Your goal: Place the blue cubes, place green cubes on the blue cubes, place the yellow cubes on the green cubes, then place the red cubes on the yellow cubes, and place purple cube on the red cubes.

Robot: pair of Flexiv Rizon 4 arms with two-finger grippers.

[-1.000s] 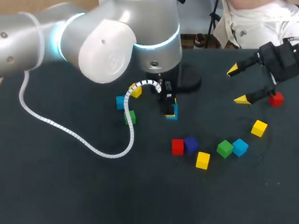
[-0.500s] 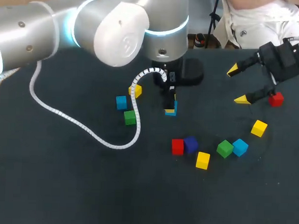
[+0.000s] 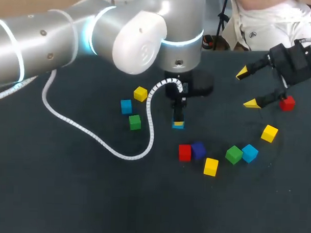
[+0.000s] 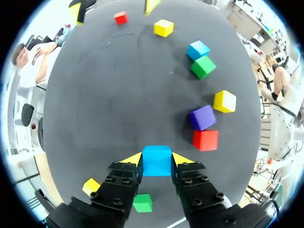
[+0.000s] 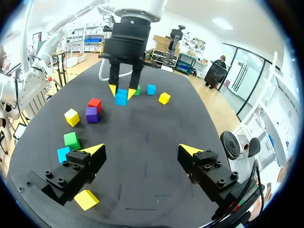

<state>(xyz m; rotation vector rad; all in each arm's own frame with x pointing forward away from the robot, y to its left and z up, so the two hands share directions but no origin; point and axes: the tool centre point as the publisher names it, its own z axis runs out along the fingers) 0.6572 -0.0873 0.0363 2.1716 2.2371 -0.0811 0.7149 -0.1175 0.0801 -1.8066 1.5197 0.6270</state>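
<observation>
My left gripper (image 3: pixel 178 121) is shut on a blue cube (image 3: pixel 178 126) near the table's middle; the left wrist view shows this blue cube (image 4: pixel 156 160) clamped between both yellow tips. Whether it touches the table I cannot tell. Ahead of it lie a red cube (image 3: pixel 184 152) and the purple cube (image 3: pixel 198 149), side by side, then a yellow cube (image 3: pixel 211 166), a green cube (image 3: pixel 234 154) and a blue cube (image 3: pixel 250 153). At the far right, beside another red cube (image 3: pixel 287 103), my right gripper (image 3: pixel 247 88) hangs open with nothing in it.
Left of the held cube lie a yellow cube (image 3: pixel 140 93), a blue cube (image 3: pixel 126 106) and a green cube (image 3: pixel 135 122). One more yellow cube (image 3: pixel 269 133) sits under the right gripper. My left arm's white cable (image 3: pixel 93 137) trails over the table.
My left arm has swung to the right, and its gripper has come a little toward the front with the blue cube still in it. The right arm has not moved.
</observation>
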